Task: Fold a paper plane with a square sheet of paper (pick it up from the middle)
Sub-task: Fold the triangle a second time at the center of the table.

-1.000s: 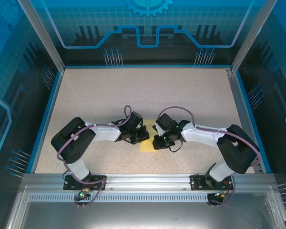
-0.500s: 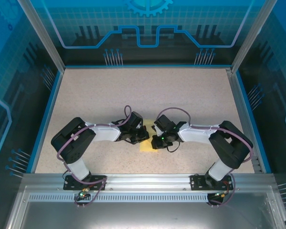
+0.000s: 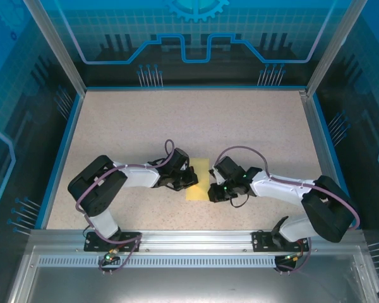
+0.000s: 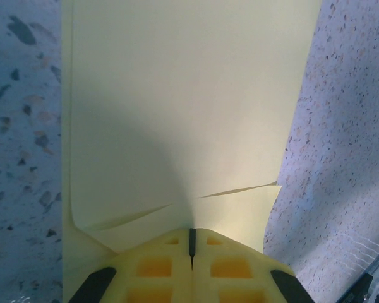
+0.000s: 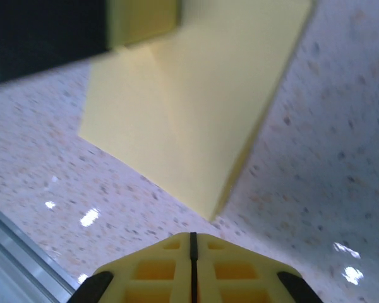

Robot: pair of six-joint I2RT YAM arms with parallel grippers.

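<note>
The square sheet of paper [image 3: 199, 182] lies folded into a pale-yellow strip on the table between my two grippers. In the left wrist view the sheet [image 4: 189, 107] stretches away from my left gripper [image 4: 191, 231]. That gripper is shut, its tips resting on the sheet where a folded flap edge crosses. From above, the left gripper [image 3: 189, 180] sits on the strip's left side. My right gripper [image 5: 191, 235] is shut with nothing in it. It hovers just short of the sheet's near corner [image 5: 210, 214], and from above the right gripper [image 3: 212, 191] is at the strip's lower right edge.
The speckled beige table [image 3: 196, 120] has open room behind the arms. Blue rails [image 3: 63, 158] and clear walls close off its sides. A metal rail [image 3: 196, 238] runs along the near edge, close behind both arm bases.
The right arm has swung its elbow out to the right, and its gripper has drawn back off the sheet toward the lower right. The left arm and the sheet have stayed put.
</note>
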